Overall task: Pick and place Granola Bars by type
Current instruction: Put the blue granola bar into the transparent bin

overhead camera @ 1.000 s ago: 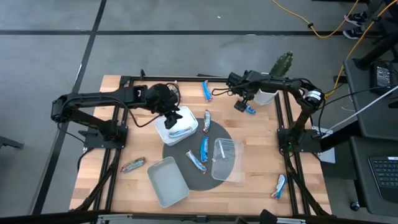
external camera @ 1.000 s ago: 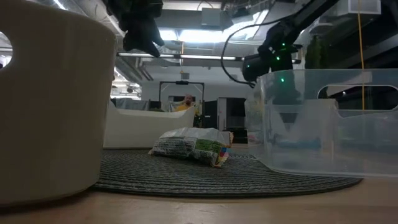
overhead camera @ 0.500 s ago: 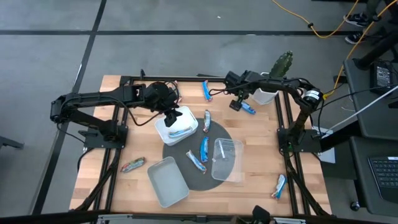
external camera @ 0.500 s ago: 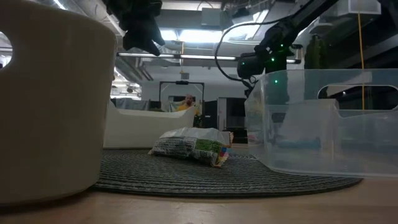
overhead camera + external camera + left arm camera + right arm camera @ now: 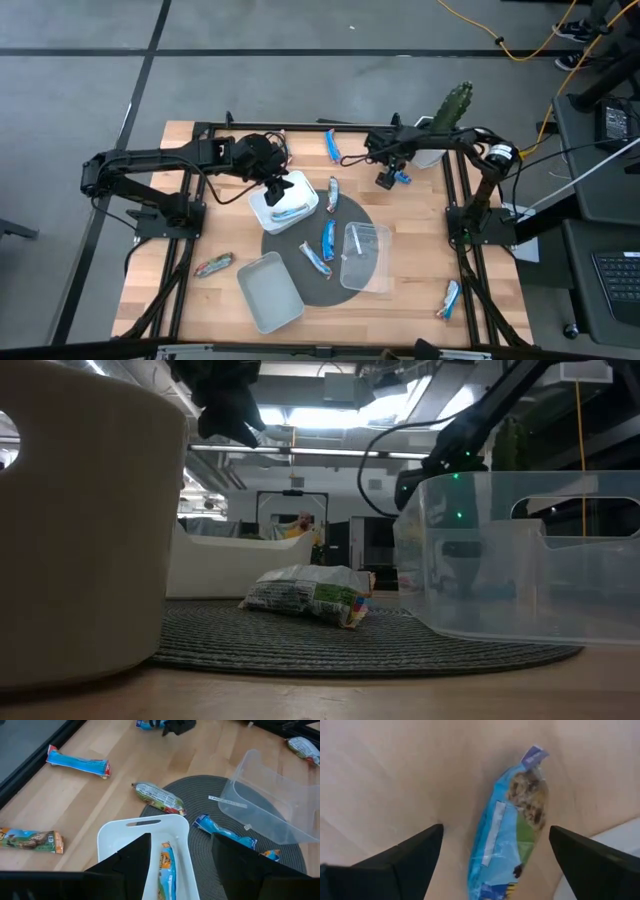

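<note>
now right gripper (image 5: 492,845) directly above blue bar (image 5: 512,827) on surface (image 5: 395,775), jaws wide astride it; left gripper (image 5: 180,852) above white tub (image 5: 107,837), jaws part open.

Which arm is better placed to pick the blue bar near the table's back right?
Right. Its end effector is open, straddling that blue bar; the left end effector is over the white tub.
</note>
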Tool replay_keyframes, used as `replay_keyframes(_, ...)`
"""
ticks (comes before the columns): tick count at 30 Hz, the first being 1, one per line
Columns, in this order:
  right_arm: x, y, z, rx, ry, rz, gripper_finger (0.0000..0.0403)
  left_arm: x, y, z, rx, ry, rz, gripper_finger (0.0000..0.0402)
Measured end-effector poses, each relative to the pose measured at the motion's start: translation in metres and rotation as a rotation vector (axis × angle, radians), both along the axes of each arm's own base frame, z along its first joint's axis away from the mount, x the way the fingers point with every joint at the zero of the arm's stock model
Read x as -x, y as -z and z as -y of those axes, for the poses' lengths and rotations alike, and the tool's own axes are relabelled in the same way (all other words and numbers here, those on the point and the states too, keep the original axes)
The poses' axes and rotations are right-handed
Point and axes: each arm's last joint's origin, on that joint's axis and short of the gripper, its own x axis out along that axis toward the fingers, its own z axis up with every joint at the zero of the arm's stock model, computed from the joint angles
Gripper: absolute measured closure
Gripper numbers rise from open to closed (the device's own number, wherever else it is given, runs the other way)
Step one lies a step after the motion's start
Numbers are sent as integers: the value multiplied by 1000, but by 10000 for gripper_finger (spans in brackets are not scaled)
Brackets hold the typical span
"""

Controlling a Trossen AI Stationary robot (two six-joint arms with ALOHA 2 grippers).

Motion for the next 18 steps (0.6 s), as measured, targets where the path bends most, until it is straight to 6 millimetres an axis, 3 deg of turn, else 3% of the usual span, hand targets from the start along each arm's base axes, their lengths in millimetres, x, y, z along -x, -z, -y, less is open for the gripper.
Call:
replay_keyframes(4,3,7,-3,-45,-14,34,47,-2,-2,-1,-21,6,21,204)
replay_keyframes(7,2,7,-4,-69,-2,50,87,-2,-3,-1,-37,6,30,204)
replay_keyframes(10,2,7,-5,-94,0,65,149,-3,-3,-1,-49,-5,33,204)
replay_keyframes(18,0,6,-7,-155,-1,107,362,-3,-3,-2,-51,-6,33,204)
